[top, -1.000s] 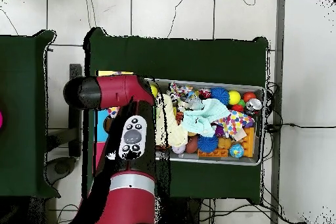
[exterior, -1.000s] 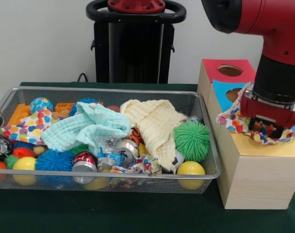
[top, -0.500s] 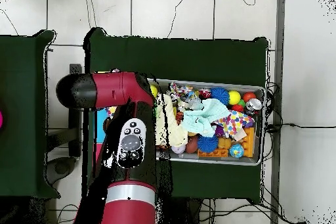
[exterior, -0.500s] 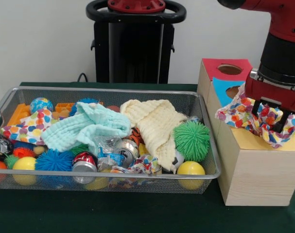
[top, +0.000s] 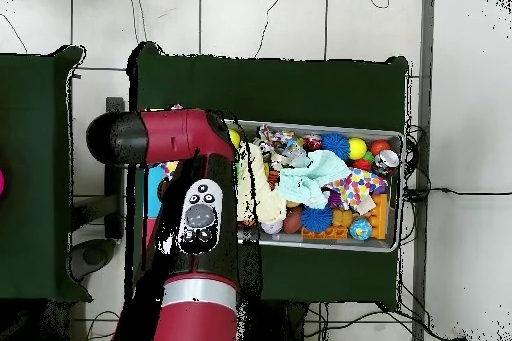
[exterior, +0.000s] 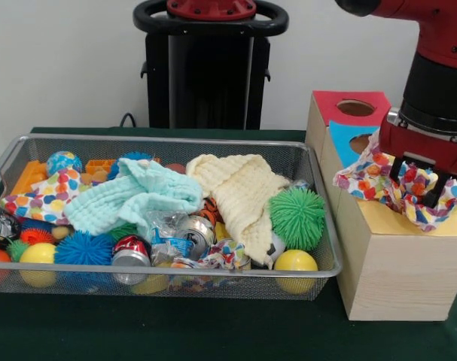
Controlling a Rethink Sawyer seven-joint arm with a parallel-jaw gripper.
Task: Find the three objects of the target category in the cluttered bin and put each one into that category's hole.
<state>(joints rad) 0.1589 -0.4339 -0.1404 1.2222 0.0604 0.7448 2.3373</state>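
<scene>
The step in hand is delivery: the tool (exterior: 416, 179) hangs at the right of the front view over the wooden box (exterior: 397, 274), open over a spotted cloth (exterior: 379, 184). Both dark fingers (exterior: 437, 189) dig into the fabric, which bunches around them. The cloth sits on the box's yellow top panel (exterior: 450, 226), its lower folds drooping onto it. Its left corner hangs over the blue panel (exterior: 348, 135) near that panel's hole (exterior: 361, 144). The red panel (exterior: 337, 105) with its own hole (exterior: 356, 109) lies further up the frame.

The cloth has no firm shape. Its long axis runs roughly left to right across the frame, sagging at both ends, with the middle bunched up under the tool.

No hole shows in the yellow panel; the cloth and tool may cover one. The next move likely calls for centring the bundle over the right hole and pushing it down in, since loose corners could catch on the rim.

In the bin (exterior: 318, 226), other cloths remain: a cream one (exterior: 239, 192), a mint one (exterior: 134, 195) and a spotted one (exterior: 36, 197).
</scene>
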